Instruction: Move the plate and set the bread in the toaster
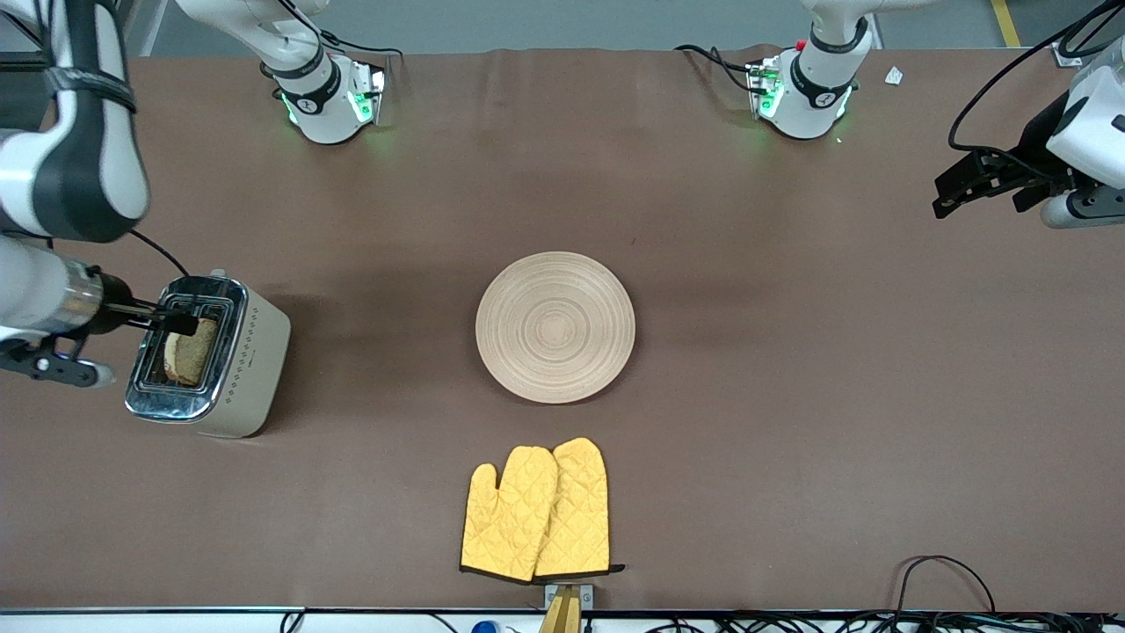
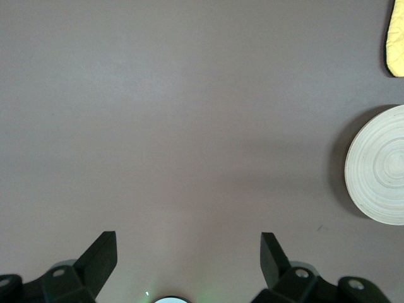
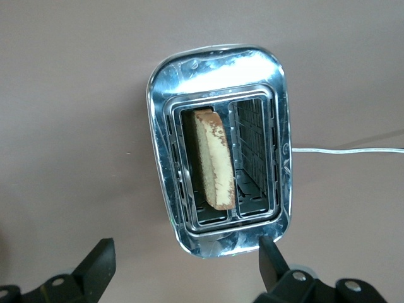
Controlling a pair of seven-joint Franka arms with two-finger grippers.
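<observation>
The cream toaster (image 1: 252, 367) with a chrome top (image 3: 214, 69) stands at the right arm's end of the table. A slice of speckled bread (image 1: 192, 352) stands on edge in one of its two slots (image 3: 213, 161); the other slot is bare. My right gripper (image 1: 178, 318) hangs open over the toaster's end (image 3: 185, 252), holding nothing. The round wooden plate (image 1: 555, 327) lies in the middle of the table and shows at the edge of the left wrist view (image 2: 379, 167). My left gripper (image 1: 945, 200) waits open over bare table (image 2: 188, 246) at the left arm's end.
A pair of yellow oven mitts (image 1: 536, 510) lies nearer to the front camera than the plate; one tip shows in the left wrist view (image 2: 396, 35). The toaster's white cord (image 3: 347, 150) trails over the brown table (image 1: 791, 396). Cables run along the front edge.
</observation>
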